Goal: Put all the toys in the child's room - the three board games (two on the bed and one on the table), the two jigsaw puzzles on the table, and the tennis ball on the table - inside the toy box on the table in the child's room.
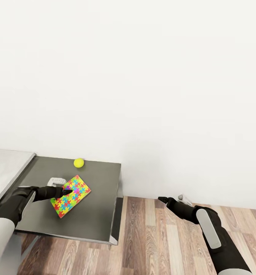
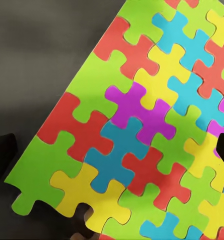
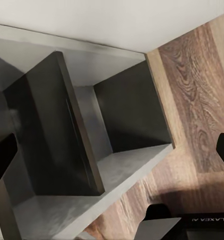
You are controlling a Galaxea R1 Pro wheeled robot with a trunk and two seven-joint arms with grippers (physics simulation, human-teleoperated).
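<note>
Dark table [image 1: 89, 225]: left gripper [image 1: 68, 191] over jigsaw puzzle [image 1: 76, 193]; tennis ball [image 1: 79, 163] apart.

My left arm covers part of the jigsaw puzzle [image 1: 71, 196] in the head view, and up close the board runs off the frame edges. There's a small white thing [image 1: 55, 181] at my left wrist, part of the wrist itself. Whether my right jaws are parted is too small to judge.

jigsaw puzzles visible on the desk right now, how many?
1. The jigsaw puzzle lies flat on the dark grey desk wing, under the left gripper, nearer than the tennis ball. A second may sit outside the frame.
</note>
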